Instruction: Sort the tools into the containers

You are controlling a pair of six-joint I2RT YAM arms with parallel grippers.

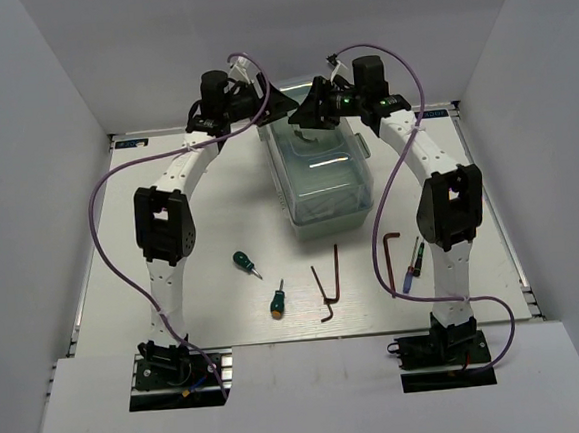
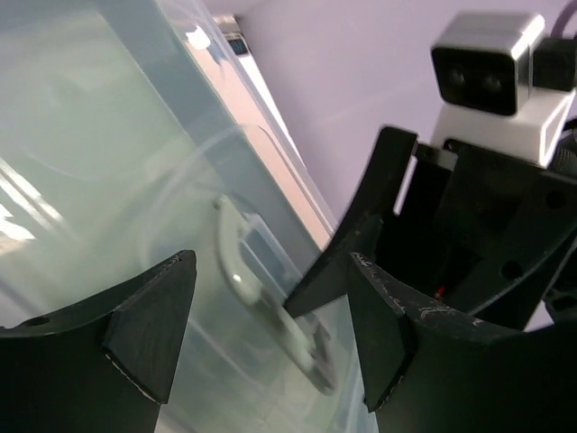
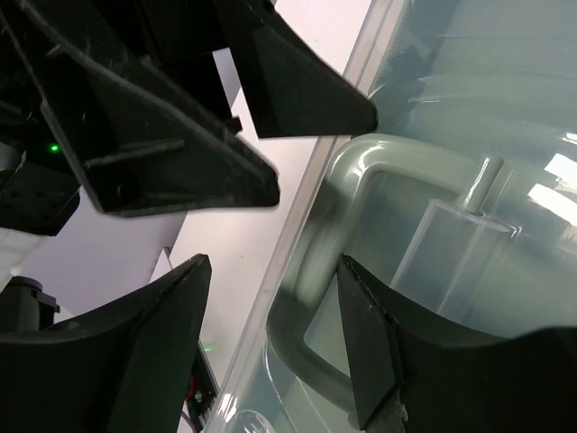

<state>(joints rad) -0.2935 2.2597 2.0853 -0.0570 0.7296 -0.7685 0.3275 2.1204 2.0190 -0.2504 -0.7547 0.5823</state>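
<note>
The mint-green toolbox stands closed in the middle of the table, its translucent lid down. My left gripper and right gripper meet at its far end. In the left wrist view the left gripper is open over the lid, with the pale handle between its fingers. In the right wrist view the right gripper is open astride the same handle. Two green-handled screwdrivers, three hex keys and two precision screwdrivers lie on the near table.
White walls close in the table on the left, right and back. Purple cables loop beside each arm. The right arm's elbow hangs over the precision screwdrivers. The two grippers' fingers are very close together over the toolbox's far end.
</note>
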